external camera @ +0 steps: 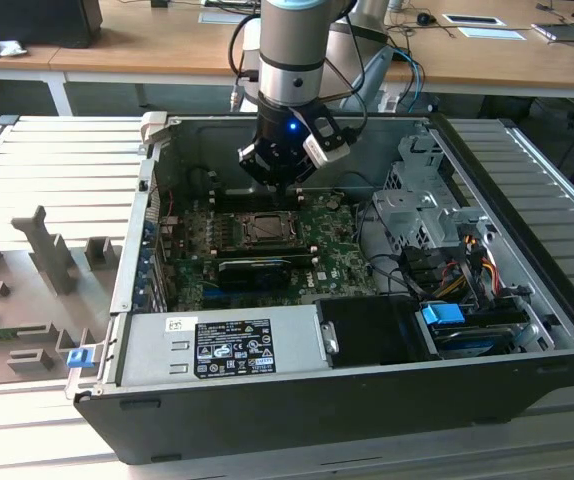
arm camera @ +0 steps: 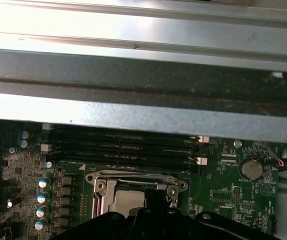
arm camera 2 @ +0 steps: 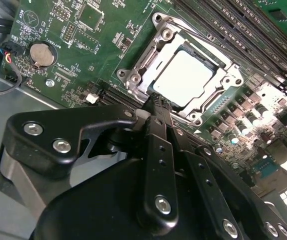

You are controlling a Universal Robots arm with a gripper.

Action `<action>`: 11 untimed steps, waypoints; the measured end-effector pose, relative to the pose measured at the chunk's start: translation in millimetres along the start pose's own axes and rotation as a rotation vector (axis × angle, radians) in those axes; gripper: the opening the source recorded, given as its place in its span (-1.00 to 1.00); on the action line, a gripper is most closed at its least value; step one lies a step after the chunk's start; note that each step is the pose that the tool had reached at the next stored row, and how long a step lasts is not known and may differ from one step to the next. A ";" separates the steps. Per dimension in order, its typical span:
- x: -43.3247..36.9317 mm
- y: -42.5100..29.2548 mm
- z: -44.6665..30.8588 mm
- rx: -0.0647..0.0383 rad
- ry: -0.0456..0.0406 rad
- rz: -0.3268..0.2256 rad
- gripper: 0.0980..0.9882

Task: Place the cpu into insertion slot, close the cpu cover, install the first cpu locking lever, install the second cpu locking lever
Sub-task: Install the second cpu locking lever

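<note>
The cpu lies flat in the insertion slot on the green motherboard, its silvery top showing through the window of the cpu cover. The cover lies down flat over it. A thin metal lever runs along one edge of the socket. My gripper is shut with nothing in it, its tip just beside the socket's edge. In the exterior view the gripper hangs inside the open case, above and slightly behind the socket. The first wrist view shows the cpu and cover right by the gripper.
Black memory slots run between the socket and the grey case wall. A coin battery sits on the board. A long black card, the power supply, a drive cage and coloured cables crowd the case.
</note>
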State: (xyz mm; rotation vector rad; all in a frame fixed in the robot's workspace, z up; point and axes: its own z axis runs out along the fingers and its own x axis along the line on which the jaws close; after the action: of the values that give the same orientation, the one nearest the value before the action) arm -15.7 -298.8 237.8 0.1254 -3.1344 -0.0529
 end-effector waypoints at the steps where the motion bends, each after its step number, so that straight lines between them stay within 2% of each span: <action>1: 0.0 0.0 -0.2 0.000 0.0000 0.000 -0.98; 9: 0.1 0.2 -9.0 0.003 0.0001 0.000 -0.98; 11: 0.1 -0.9 -9.1 0.003 0.0002 0.000 -0.98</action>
State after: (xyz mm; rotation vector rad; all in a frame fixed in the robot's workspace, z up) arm -15.7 -300.0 246.9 0.1254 -3.1344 -0.0485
